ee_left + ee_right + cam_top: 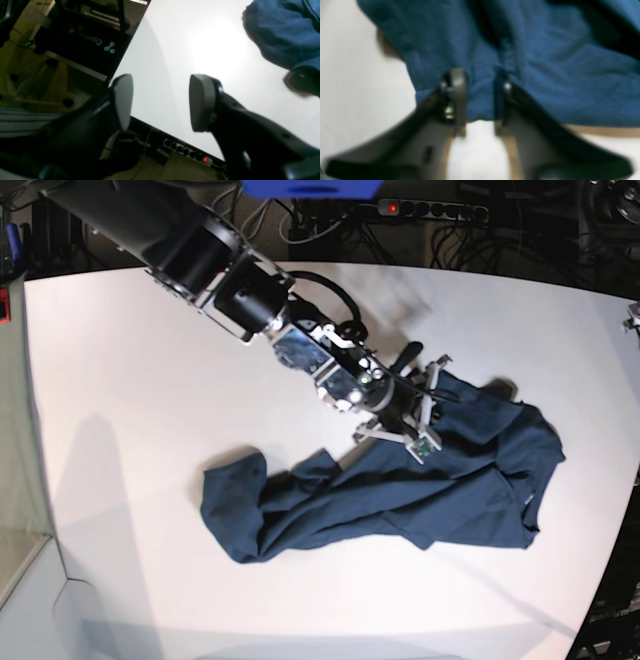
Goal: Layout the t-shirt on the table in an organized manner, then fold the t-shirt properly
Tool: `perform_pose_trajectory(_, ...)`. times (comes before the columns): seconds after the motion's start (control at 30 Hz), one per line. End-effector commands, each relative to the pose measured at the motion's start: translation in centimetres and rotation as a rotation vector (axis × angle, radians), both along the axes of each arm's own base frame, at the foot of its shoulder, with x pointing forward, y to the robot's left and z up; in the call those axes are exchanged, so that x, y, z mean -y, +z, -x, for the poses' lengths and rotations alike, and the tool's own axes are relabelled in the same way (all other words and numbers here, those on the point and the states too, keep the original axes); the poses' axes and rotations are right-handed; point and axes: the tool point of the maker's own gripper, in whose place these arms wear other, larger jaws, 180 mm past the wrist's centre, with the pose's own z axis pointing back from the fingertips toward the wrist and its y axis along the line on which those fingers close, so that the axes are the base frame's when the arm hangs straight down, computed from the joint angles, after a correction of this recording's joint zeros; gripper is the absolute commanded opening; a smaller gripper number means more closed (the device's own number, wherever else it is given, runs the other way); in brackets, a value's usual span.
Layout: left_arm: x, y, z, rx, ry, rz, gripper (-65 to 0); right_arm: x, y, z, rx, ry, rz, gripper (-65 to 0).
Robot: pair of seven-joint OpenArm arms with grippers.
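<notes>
The dark navy t-shirt (400, 500) lies crumpled in a long bunched strip across the white table (140, 380), running from the front left to the right side. My right gripper (430, 395) is down on its upper right part. In the right wrist view the right gripper (478, 97) has its jaws close together with the hem of the t-shirt (545, 75) bunched between them. My left gripper (161, 102) stands open and empty over the table (200, 50) near its edge. A corner of the t-shirt (282, 32) shows beyond it, apart from its fingers.
A power strip (205, 160) with a red light lies on the floor past the table's edge. It also shows behind the far edge as the power strip (430, 210) among cables. A black frame (95, 42) stands beside the table.
</notes>
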Motion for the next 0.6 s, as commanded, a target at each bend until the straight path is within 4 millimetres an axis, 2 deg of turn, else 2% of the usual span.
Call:
perform_pose_trajectory(0.0,-0.3,1.6,-0.8,0.045,-0.012,-0.03,-30.8,1.0,-2.3,1.6,-0.082,0.023,0.096,-63.3)
perform_pose_trajectory(0.1,-0.4,1.4,-0.7,0.044,-0.011,-0.026,-30.8,1.1,-3.6,2.9,-0.09,0.066,0.145,-65.0)
perform_pose_trajectory(0.17,-0.4,1.4,-0.7,0.044,-0.011,-0.026,-30.8,2.1,-4.4,3.1,-0.094,0.071,0.172,-65.0)
perform_pose_trajectory(0.27,-0.4,1.4,-0.7,0.044,-0.01,-0.023,-30.8,2.6,-5.0,4.3,-0.124,0.077,0.186,-65.0)
perform_pose_trajectory(0.33,-0.2,1.6,-0.8,0.049,-0.013,-0.027,-30.8,3.5,-4.4,4.9,-0.125,0.09,0.187,-65.0)
perform_pose_trajectory(0.5,-0.2,1.6,-0.9,0.054,-0.013,-0.024,-30.8,4.5,-0.4,8.1,-0.096,0.167,0.142,-65.0)
perform_pose_trajectory(0.57,-0.1,2.1,-1.6,0.076,-0.016,-0.024,-30.8,5.1,0.6,9.4,-0.099,0.193,0.147,-65.0)
